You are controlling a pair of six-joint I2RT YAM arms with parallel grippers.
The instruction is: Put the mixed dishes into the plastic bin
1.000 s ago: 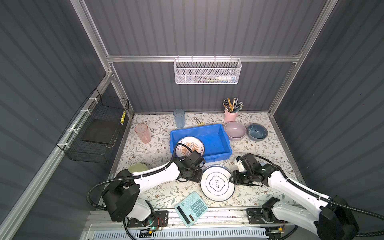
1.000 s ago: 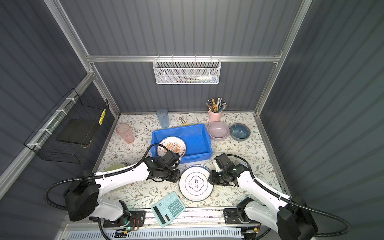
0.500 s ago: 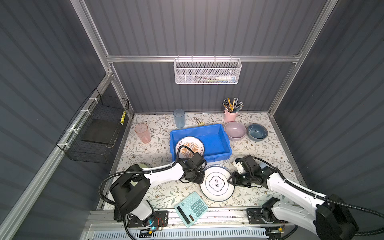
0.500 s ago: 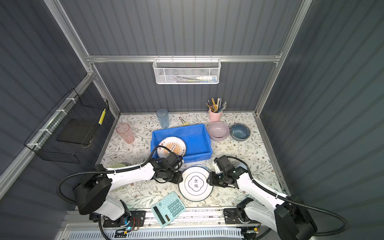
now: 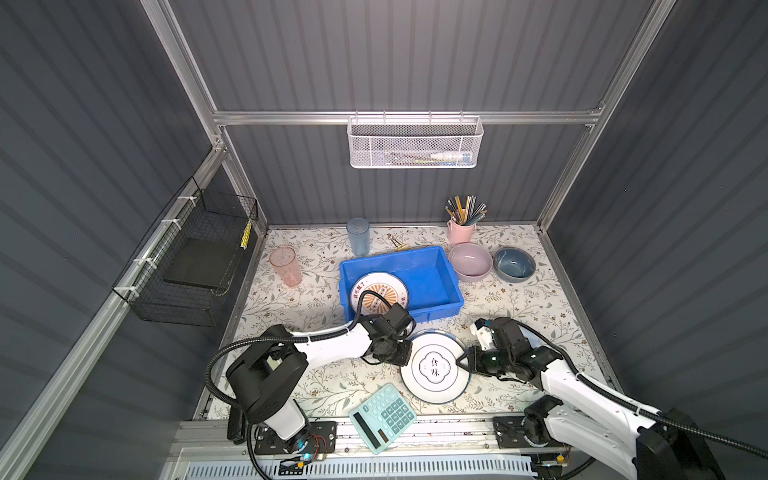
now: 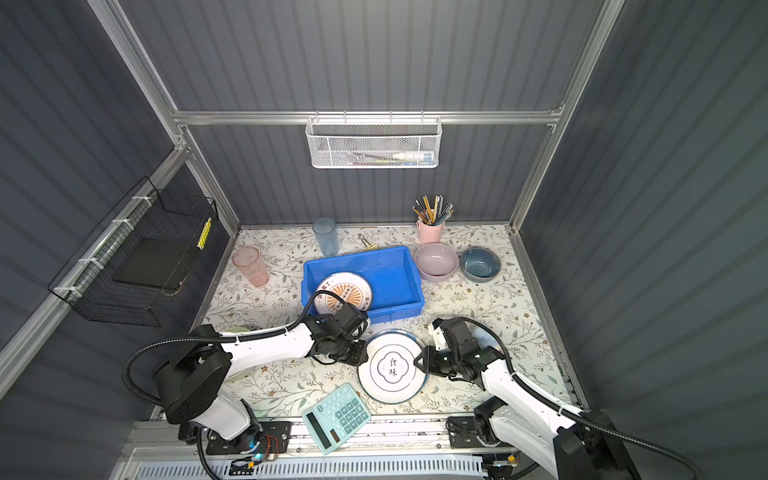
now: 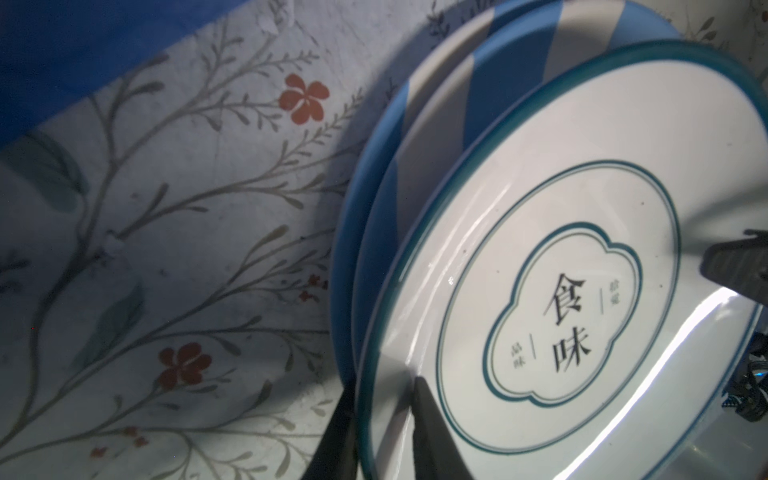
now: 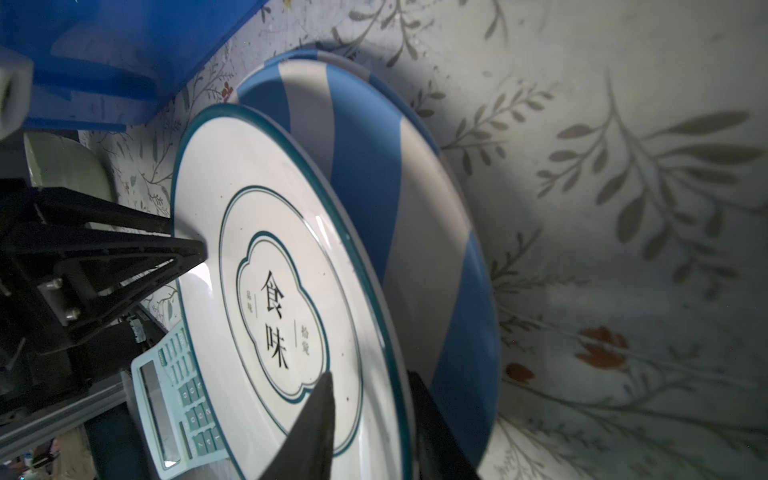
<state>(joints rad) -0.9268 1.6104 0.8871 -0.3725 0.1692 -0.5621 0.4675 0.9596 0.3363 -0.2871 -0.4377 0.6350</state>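
At the front of the table (image 5: 286,320), straddling opposite edges of the white plate (image 5: 435,365) with left gripper (image 7: 382,399) and right gripper (image 8: 370,386); jaws narrow, cannot tell whether clamped. Lying face up on a striped plate (image 8: 365,166), lettering upright from the front. Hemmed by calculator (image 5: 383,417) in front and blue bin (image 5: 432,272) just behind, holding a patterned plate (image 5: 379,291).

Top views are bright and sharp, edges bowed. Wrist views are dim, shadowed; glare streaks the plate (image 7: 561,216).
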